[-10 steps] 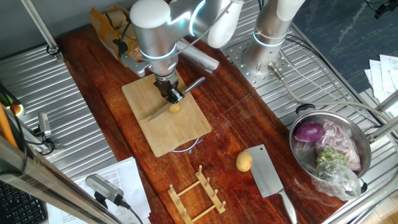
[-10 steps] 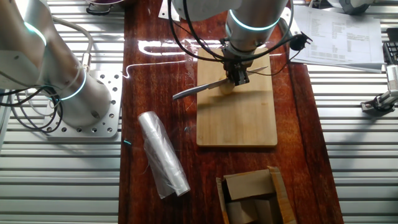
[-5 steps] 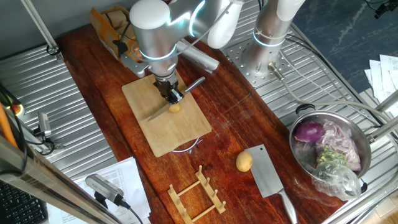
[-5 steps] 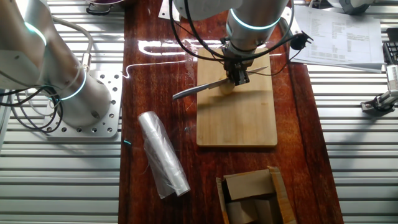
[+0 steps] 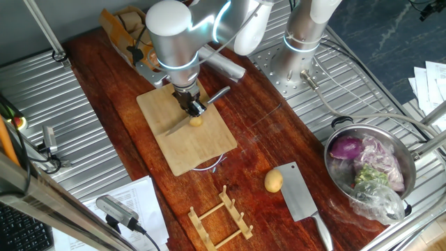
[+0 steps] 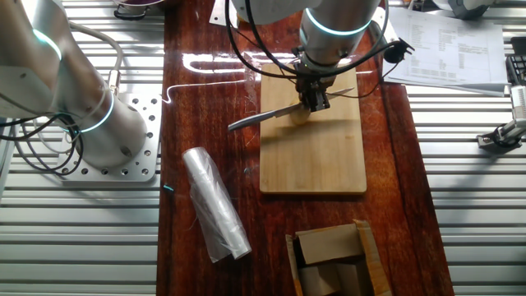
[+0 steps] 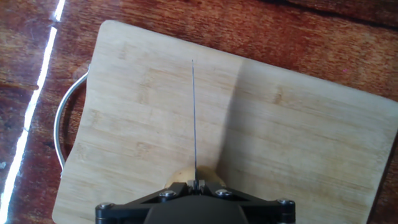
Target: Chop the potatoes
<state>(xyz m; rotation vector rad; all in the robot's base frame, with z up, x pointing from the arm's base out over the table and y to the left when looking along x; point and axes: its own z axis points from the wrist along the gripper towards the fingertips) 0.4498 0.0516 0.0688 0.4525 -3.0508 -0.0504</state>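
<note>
The two-finger gripper [image 5: 194, 106], clamped on a slim steel knife [image 5: 182, 123], bears on the small, firm, smooth yellow potato [image 5: 196, 120], likely to roll unless cut squarely through its middle.

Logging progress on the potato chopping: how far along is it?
Early. Done: the gripper is shut on a knife, and one potato sits on the cutting board. In hand: the blade is on that potato; no cut pieces show. Left: finishing this potato, then the second potato, whole beside the cleaver.
</note>
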